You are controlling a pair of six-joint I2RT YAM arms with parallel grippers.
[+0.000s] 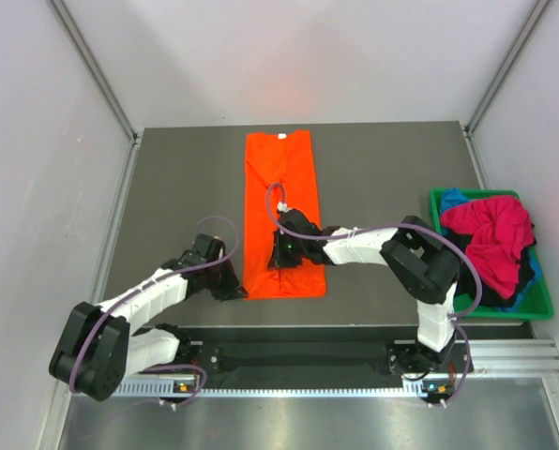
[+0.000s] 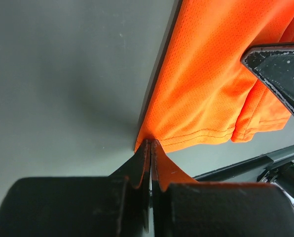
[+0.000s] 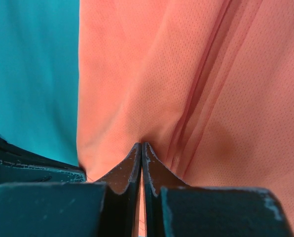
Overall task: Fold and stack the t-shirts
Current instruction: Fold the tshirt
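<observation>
- Orange t-shirt is laid out flat as a long strip on the grey tabletop, collar at the far end.
- Its near-left hem corner is pinched by the left end effector, fingers pressed together.
- A crease in its near half is nipped by the right end effector, also closed.
- Magenta t-shirt and blue t-shirt are heaped in the green bin, far right.

- The orange t-shirt: matt cloth in a fine mesh knit.
- The worktop: smooth, matt dark grey.
- The bin at the worktop's right edge: green plastic, slight sheen.
</observation>
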